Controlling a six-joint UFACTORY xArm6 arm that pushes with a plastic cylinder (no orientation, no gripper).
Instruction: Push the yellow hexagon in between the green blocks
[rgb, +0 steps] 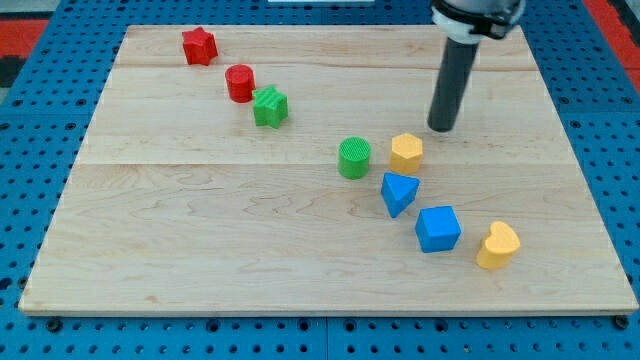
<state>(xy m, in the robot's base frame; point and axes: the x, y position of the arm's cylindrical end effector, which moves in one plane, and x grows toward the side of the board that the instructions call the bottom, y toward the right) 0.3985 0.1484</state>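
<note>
The yellow hexagon (406, 152) lies right of the board's middle. The green cylinder (354, 158) stands just to its left, a small gap apart. The green star (269, 107) lies further up and left. My tip (441, 129) touches the board up and to the right of the yellow hexagon, a short gap from it.
A red star (199, 45) and a red cylinder (240, 82) lie at the upper left. A blue triangular block (398, 192), a blue cube (438, 228) and a yellow heart (498, 245) run down to the right below the hexagon. The wooden board (200, 240) sits on a blue pegboard.
</note>
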